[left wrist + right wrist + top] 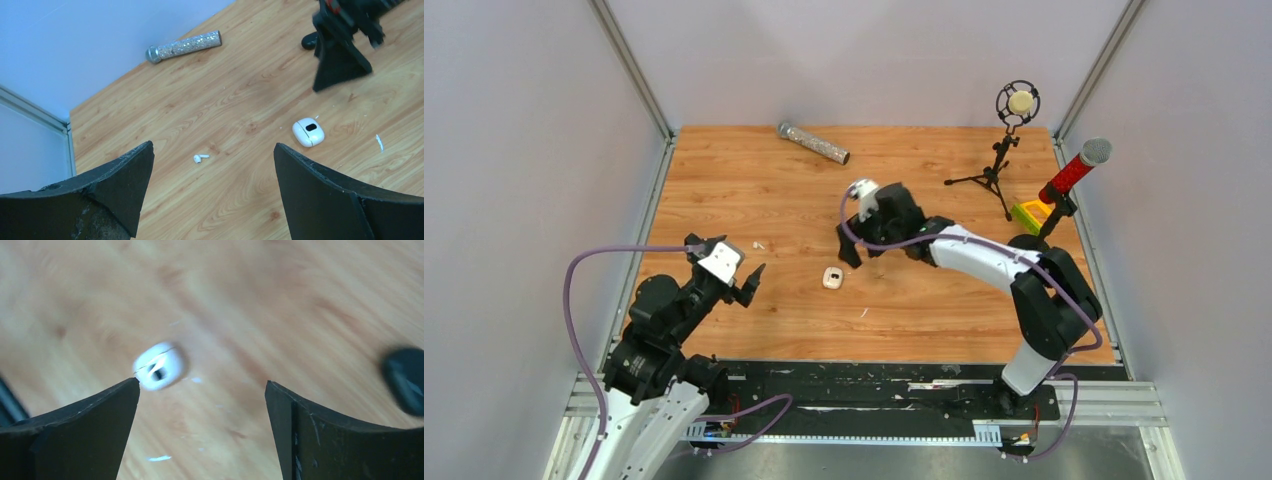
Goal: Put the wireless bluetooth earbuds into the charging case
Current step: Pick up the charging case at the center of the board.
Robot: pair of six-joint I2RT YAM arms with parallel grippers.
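Leftmost, the left gripper (726, 264) hangs above the wooden bench (724, 170), its jaws spread wide with nothing between them. Just past it, a tiny whitish earbud (201, 158) lies on its side on the wood. Farther back, near the rear wall, a silver glittery microphone (814, 143) lies flat.

Near the middle of the bench sits the small white rounded charging case (308, 132), well apart from the whitish earbud. A dark spot shows in its top, but I cannot tell whether that is the black earbud or an empty socket.

Just behind and right of the case, the right gripper (874, 255) hovers over the wood, jaws fully apart and empty. In its blurred wrist view the case lies close to one fingertip, and a dark roundish shape (405, 381) at the right edge is too smeared to identify.

At the far right stand a black tripod (996, 175) with a round cream microphone and a red microphone (1074, 172) with a grey head.
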